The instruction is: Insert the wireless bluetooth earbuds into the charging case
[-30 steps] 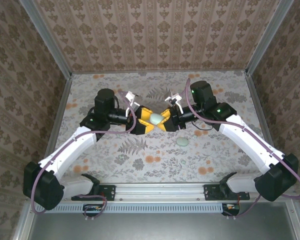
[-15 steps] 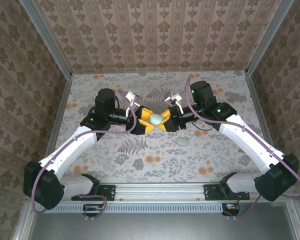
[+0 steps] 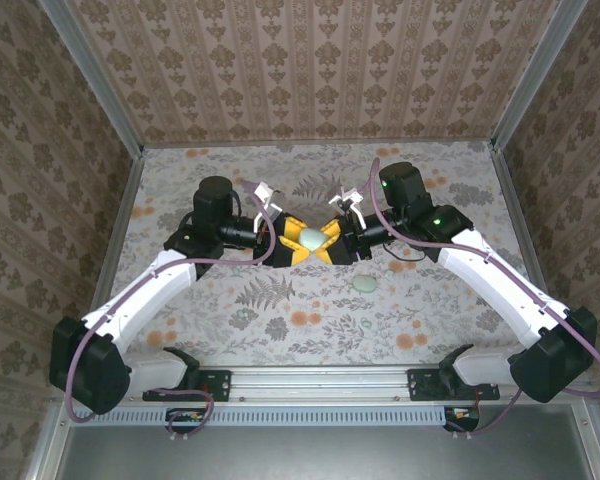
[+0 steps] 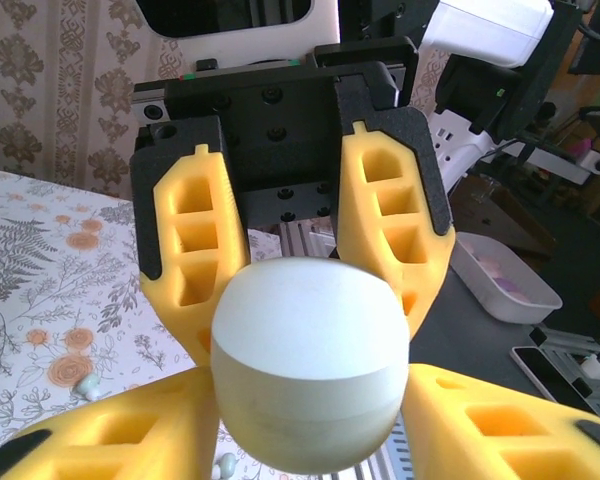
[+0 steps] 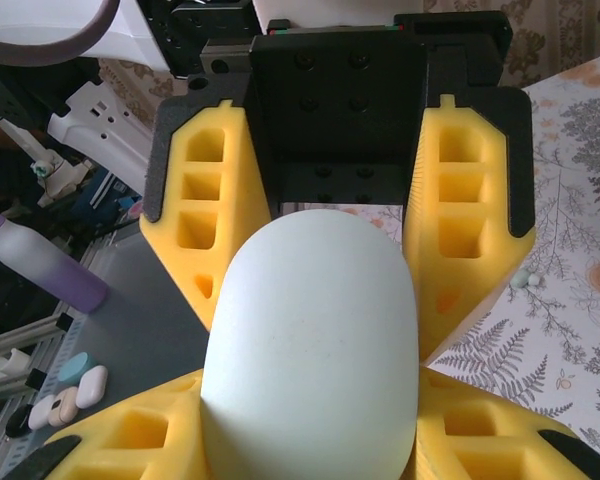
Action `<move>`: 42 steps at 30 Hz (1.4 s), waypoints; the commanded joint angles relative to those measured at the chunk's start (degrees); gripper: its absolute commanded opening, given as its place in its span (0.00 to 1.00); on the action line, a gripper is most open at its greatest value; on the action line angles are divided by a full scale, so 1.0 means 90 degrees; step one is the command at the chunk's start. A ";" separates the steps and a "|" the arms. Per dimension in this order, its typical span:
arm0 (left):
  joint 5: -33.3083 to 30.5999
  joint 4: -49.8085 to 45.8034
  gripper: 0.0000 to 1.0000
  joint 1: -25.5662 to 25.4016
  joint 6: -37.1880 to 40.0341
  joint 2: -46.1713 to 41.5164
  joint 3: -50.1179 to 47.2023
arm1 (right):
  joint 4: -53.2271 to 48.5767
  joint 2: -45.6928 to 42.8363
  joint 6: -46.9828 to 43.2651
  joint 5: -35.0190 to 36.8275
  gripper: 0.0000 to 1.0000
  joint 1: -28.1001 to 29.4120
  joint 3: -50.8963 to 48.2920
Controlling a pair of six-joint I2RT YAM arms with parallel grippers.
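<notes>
Floral table (image 3: 280, 320) across mid-frame, patterned walls (image 3: 310, 70) boxing it in, metal rail (image 3: 320, 380) along the bottom. Purple bottle (image 5: 42, 278) at left edge, white tray (image 4: 480, 262) at right.

Right wrist view: case (image 5: 315, 340) runs off the bottom edge, so I can't see its near end. Earbuds (image 5: 525, 281) too tiny and blurred to tell apart.

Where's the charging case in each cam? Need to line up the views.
Top external: charging case sits just above picture centre, between yellow fingers.
Left wrist: lower centre, large and close.
Right wrist: centre down to the bottom edge.
Shared landmark: the yellow fingers flanking the case on both sides.
</notes>
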 commanded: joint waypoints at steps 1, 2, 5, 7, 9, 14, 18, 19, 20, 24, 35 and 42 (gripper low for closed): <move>0.0246 0.0183 0.47 0.0020 -0.0062 0.0004 0.0190 | -0.0117 0.0040 -0.0146 -0.0134 0.24 0.0053 0.0156; 0.0247 0.0183 0.47 0.0019 -0.0076 0.0002 0.0189 | -0.0124 0.0049 -0.0157 -0.0130 0.24 0.0065 0.0157; 0.0237 0.0203 0.48 0.0019 -0.0088 -0.0025 0.0169 | -0.0151 0.0057 -0.0185 -0.0128 0.24 0.0066 0.0166; 0.0232 0.0222 0.48 0.0019 -0.0101 -0.0045 0.0157 | -0.0161 0.0069 -0.0186 -0.0122 0.24 0.0068 0.0158; 0.0237 0.0241 0.49 0.0019 -0.0120 -0.0053 0.0150 | -0.0162 0.0079 -0.0193 -0.0121 0.24 0.0077 0.0167; 0.0209 0.0283 0.51 0.0019 -0.0155 -0.0070 0.0127 | -0.0173 0.0099 -0.0201 -0.0110 0.24 0.0106 0.0174; 0.0227 0.0329 0.50 0.0019 -0.0180 -0.0050 0.0108 | -0.0180 0.0110 -0.0199 -0.0102 0.24 0.0116 0.0196; 0.0232 0.0340 0.49 0.0019 -0.0189 -0.0045 0.0103 | -0.0185 0.0118 -0.0198 -0.0106 0.24 0.0125 0.0195; 0.0237 0.0352 0.48 0.0014 -0.0192 -0.0045 0.0106 | -0.0183 0.0118 -0.0206 -0.0102 0.24 0.0126 0.0195; 0.0257 0.0379 0.41 0.0009 -0.0208 -0.0016 0.0111 | -0.0186 0.0131 -0.0212 -0.0101 0.24 0.0150 0.0186; 0.0257 0.0426 0.45 -0.0010 -0.0259 -0.0007 0.0064 | -0.0183 0.0200 -0.0274 -0.0030 0.24 0.0204 0.0191; 0.0237 0.0428 0.49 -0.0019 -0.0262 -0.0016 0.0046 | -0.0163 0.0211 -0.0272 -0.0016 0.24 0.0206 0.0186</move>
